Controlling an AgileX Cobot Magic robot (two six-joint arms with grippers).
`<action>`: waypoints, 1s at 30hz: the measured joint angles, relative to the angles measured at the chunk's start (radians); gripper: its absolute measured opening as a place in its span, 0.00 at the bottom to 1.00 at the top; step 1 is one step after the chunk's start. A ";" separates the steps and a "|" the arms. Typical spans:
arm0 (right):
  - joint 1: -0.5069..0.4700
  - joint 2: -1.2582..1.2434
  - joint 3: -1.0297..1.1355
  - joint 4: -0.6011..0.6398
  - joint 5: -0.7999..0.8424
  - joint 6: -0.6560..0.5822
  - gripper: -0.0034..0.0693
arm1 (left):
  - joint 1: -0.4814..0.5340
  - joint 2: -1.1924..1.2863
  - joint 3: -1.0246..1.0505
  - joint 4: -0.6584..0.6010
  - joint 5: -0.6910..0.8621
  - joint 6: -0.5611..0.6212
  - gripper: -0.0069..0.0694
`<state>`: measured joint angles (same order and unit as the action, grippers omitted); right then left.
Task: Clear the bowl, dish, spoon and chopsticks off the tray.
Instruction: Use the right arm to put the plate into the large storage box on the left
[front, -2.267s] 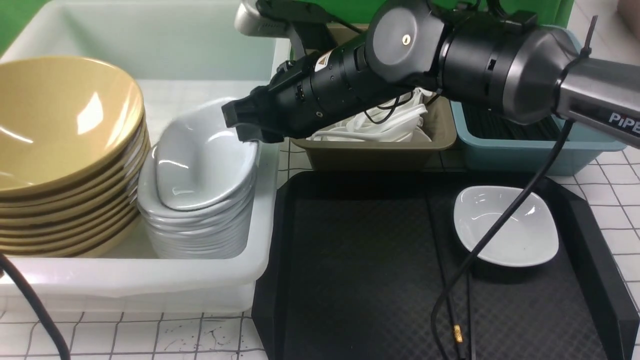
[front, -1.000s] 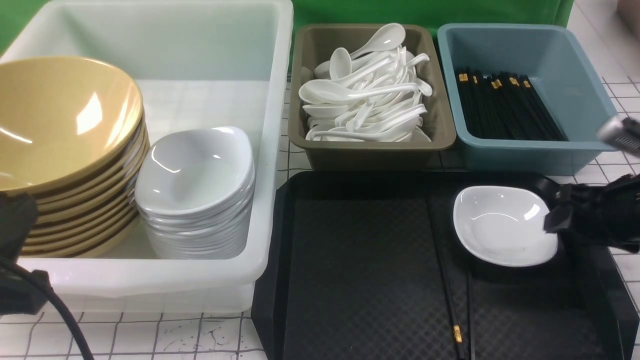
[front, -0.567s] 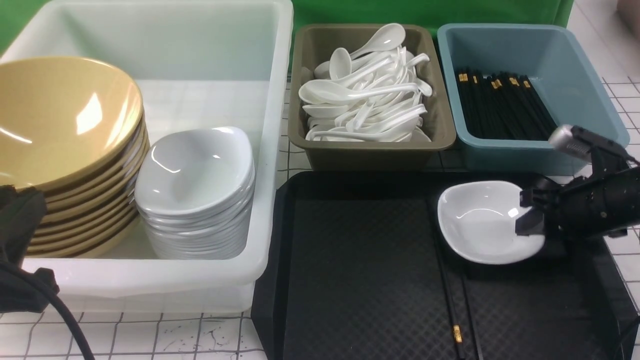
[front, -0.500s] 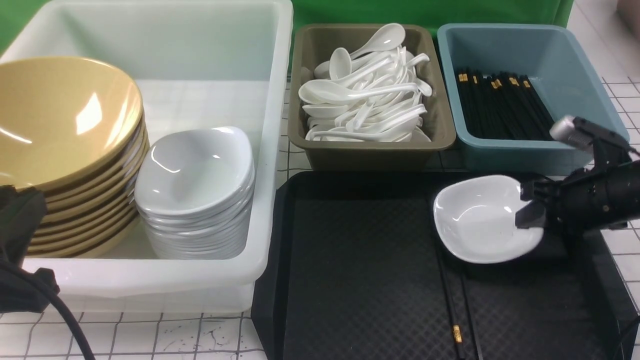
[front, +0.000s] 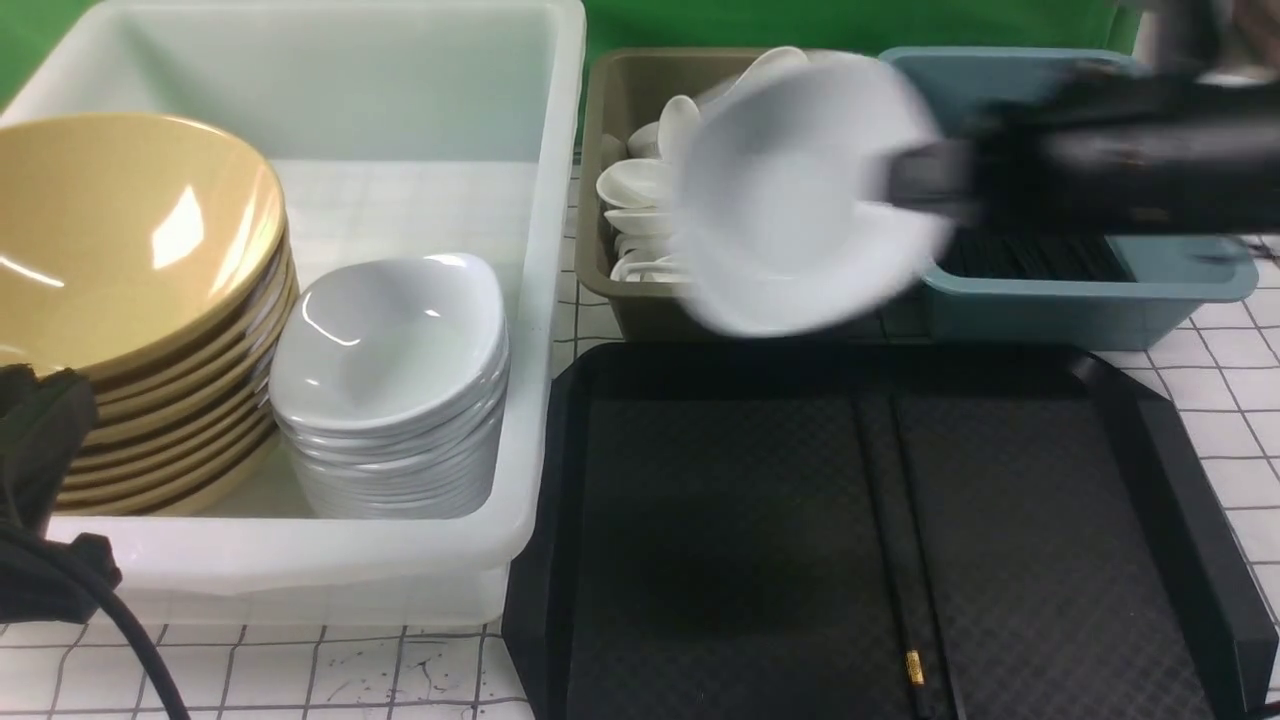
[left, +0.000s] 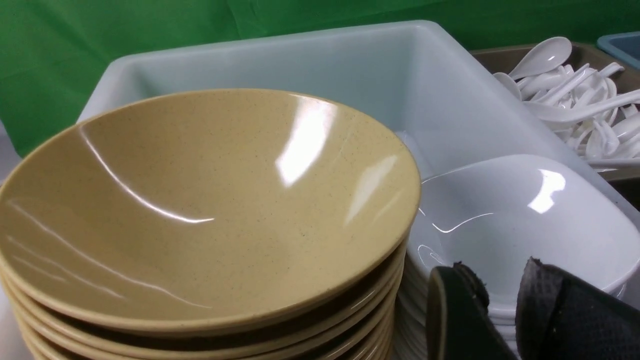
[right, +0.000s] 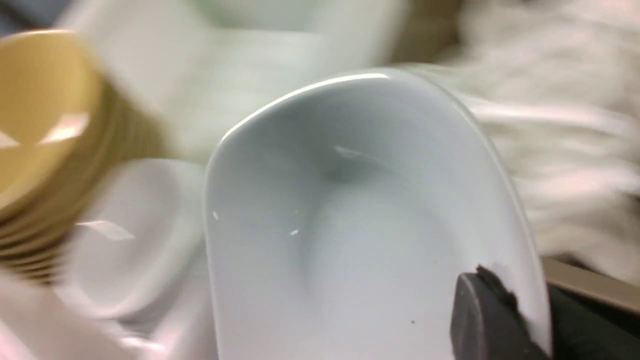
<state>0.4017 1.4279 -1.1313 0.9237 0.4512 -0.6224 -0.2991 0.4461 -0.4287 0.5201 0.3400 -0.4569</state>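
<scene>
Your left gripper (left: 495, 285) sits by the white tub (front: 545, 300), jaws slightly apart, empty. Inside, yellow bowls (front: 130, 230) stack at 9 o'clock of the white dish pile (front: 390, 360). The dish (front: 790, 200), glossy and blurred, hangs above the tray's (front: 720, 500) 12 o'clock edge by the spoon tub (front: 610, 110), pinched at its 3 o'clock rim by your right gripper (front: 905, 185). Chopsticks (front: 911, 667) lie on the tray, bare toward its 9 o'clock rim.

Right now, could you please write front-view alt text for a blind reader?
The right end effector holds a white dish aloft in front of the olive spoon tub, clear of the black tray, where chopsticks lie. At left, a white bin holds stacked yellow bowls and white dishes.
</scene>
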 joint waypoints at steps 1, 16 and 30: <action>0.077 0.048 -0.044 0.006 -0.033 0.004 0.14 | 0.000 0.000 0.000 -0.003 0.000 0.000 0.27; 0.270 0.456 -0.375 0.006 -0.090 0.164 0.15 | 0.000 0.000 0.000 -0.055 0.000 0.001 0.27; 0.234 0.437 -0.405 -0.081 0.112 0.168 0.59 | 0.000 0.000 0.000 -0.055 0.001 0.000 0.27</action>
<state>0.6358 1.8653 -1.5366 0.8424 0.5631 -0.4547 -0.2991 0.4461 -0.4283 0.4647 0.3409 -0.4566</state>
